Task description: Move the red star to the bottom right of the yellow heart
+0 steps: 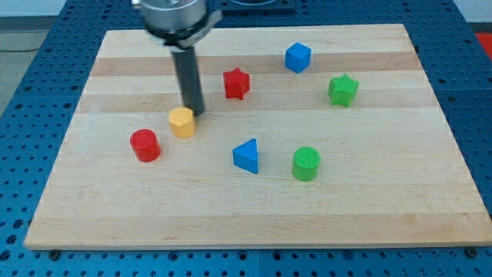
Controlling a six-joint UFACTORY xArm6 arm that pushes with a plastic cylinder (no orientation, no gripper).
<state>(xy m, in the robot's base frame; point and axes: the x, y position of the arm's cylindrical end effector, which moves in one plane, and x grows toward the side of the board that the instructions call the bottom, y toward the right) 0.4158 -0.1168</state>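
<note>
The red star (237, 83) lies on the wooden board (254, 223), above the middle. A yellow block (182, 121) lies left of centre; its shape reads as a hexagon or heart, I cannot tell which. My tip (194, 113) stands right at the yellow block's upper right edge, touching or nearly touching it. The red star is up and to the right of my tip, a short gap away.
A red cylinder (144, 145) lies left of the yellow block. A blue triangle (247, 156) and a green cylinder (306, 164) lie below centre. A blue cube (297, 58) and a green star (343, 90) lie at the upper right.
</note>
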